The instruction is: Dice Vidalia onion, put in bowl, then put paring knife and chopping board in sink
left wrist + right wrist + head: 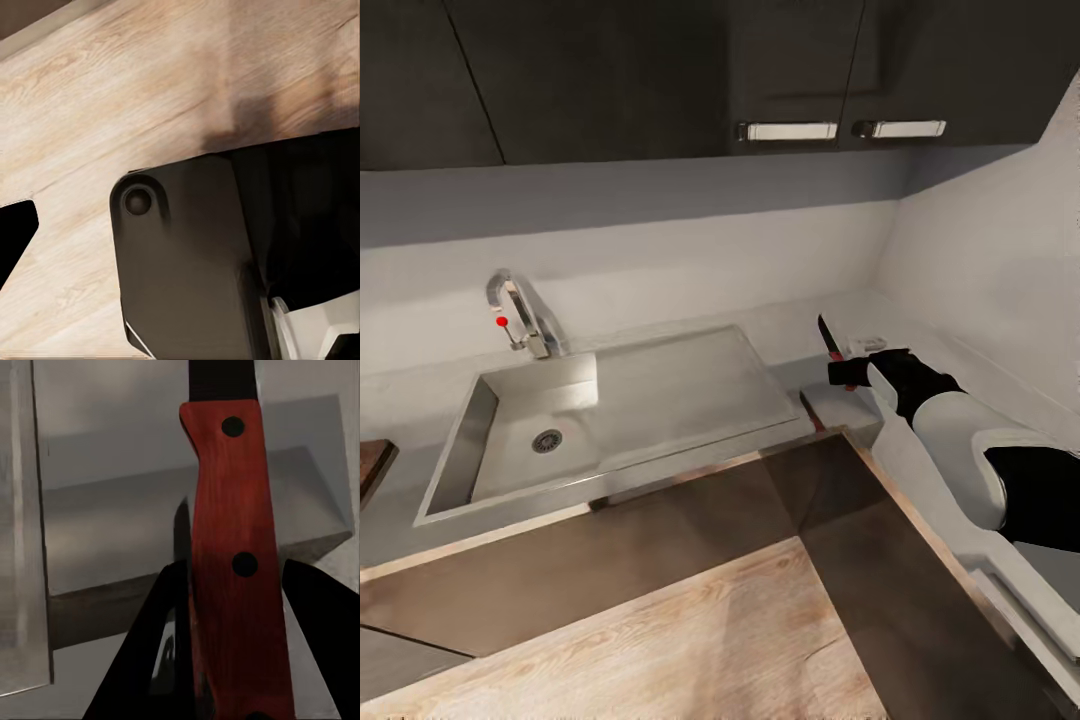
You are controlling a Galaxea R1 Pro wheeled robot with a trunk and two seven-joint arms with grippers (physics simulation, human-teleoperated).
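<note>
My right hand [850, 372] grips the knife [828, 340] by its red handle, up over the tabletop [780, 335] just right of the sink [610, 410]. The knife stands almost straight up, blade tip pointing up and away from me. It could slip and fall outside the sink if I let go too soon. I can't tell if my left hand is shut.

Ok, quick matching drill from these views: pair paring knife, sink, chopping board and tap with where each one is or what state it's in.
Things:
1. paring knife
2. sink
3. chopping board
4. tap

Places or states:
A. at the head view's far left edge, mostly cut off
B. held upright in the right gripper
C. behind the basin, red dot on it
D. set into the countertop, drain showing

Pairs: 1-B, 2-D, 3-A, 4-C
</note>
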